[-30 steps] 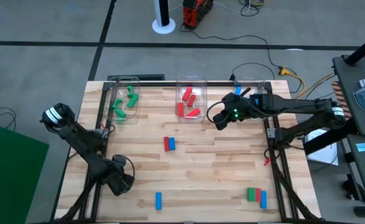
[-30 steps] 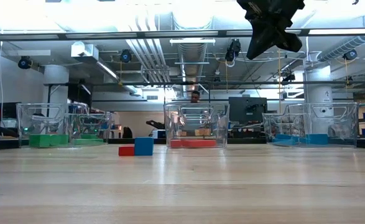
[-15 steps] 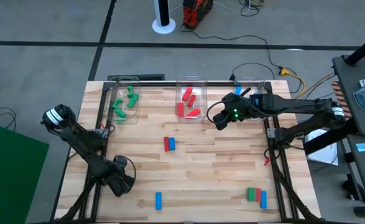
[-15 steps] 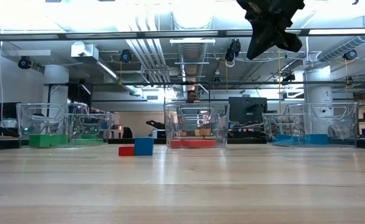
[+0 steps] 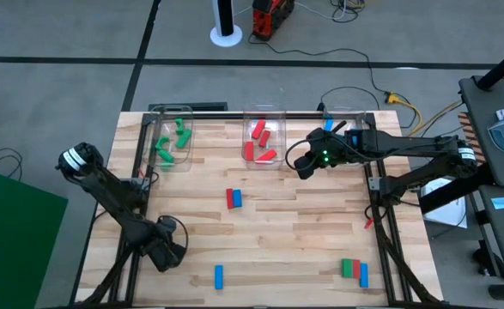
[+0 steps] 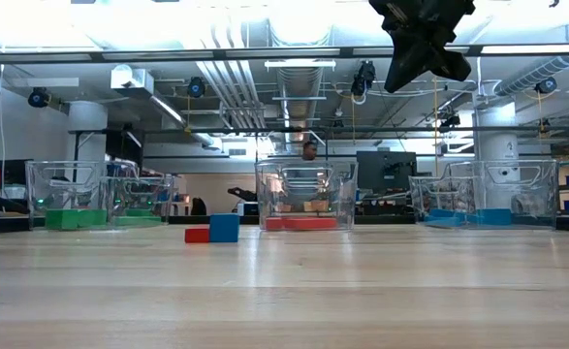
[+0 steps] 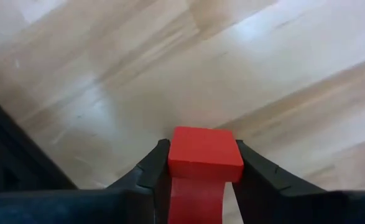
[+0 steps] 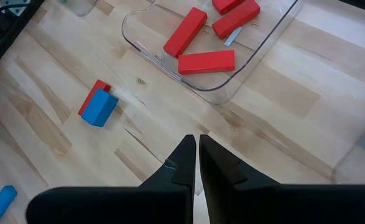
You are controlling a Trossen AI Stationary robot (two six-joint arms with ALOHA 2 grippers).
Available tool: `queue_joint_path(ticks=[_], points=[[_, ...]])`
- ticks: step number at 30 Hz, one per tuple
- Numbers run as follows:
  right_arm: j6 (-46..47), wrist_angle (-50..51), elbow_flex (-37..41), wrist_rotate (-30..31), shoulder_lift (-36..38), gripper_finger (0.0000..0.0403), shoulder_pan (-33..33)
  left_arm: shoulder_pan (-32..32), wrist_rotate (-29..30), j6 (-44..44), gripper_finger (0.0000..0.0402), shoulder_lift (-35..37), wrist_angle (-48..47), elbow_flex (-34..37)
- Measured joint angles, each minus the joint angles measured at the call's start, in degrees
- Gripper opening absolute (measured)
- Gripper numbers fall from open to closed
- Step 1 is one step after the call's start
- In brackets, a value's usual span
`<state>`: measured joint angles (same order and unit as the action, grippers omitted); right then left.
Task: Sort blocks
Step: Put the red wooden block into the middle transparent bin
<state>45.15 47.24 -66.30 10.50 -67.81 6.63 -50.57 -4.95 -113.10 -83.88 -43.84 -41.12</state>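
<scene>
— How far along?
— Partly: left gripper (image 7: 198, 168) clamps a red block (image 7: 206, 154) low at the near left. Loose blocks (image 5: 354, 270) wait near right, a blue one (image 5: 219, 275) near centre, a pair (image 5: 233, 198) mid-table.
— And farther?
— Right gripper (image 8: 197, 151), pinched empty, hangs high near the red bin (image 5: 264, 139).
</scene>
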Motion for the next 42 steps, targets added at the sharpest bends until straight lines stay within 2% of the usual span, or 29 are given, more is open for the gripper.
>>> queue_joint_path(ticks=[10, 16, 23, 28, 35, 39, 42], points=[[-0.07, -0.02, 0.00, 0.02, 0.00, 0.0012, 0.00, 0.04, 1.54, 1.67, 0.0115, 5.87, -0.51, -1.40], [-0.16, -0.01, 0.00, 0.02, 0.00, 0.0012, 0.00, 0.63, 10.90, 4.16, 0.0115, 10.90, -0.45, -4.42], [-0.86, -0.02, 0.00, 0.02, 0.00, 0.0012, 0.00, 5.12, 22.15, 12.96, 0.0115, 16.95, -1.33, -8.85], [-1.52, -0.01, 0.00, 0.04, 0.00, 0.0012, 0.00, 12.93, 27.04, 23.37, 0.0115, 20.18, -3.26, -12.03], [-2.36, -0.01, 0.00, 0.17, 0.00, 0.0012, 0.04, 31.36, 28.50, 49.36, 0.0114, 20.85, -2.20, -18.15], [-2.29, -0.02, 0.00, 0.20, 0.00, 0.0012, 0.04, 42.82, 28.55, 66.41, 0.0114, 19.88, 3.34, -19.89], [-2.29, 0.00, 0.00, 0.24, 0.00, 0.0012, 0.04, 50.37, 27.62, 79.55, 0.0114, 18.93, 13.15, -19.91]])
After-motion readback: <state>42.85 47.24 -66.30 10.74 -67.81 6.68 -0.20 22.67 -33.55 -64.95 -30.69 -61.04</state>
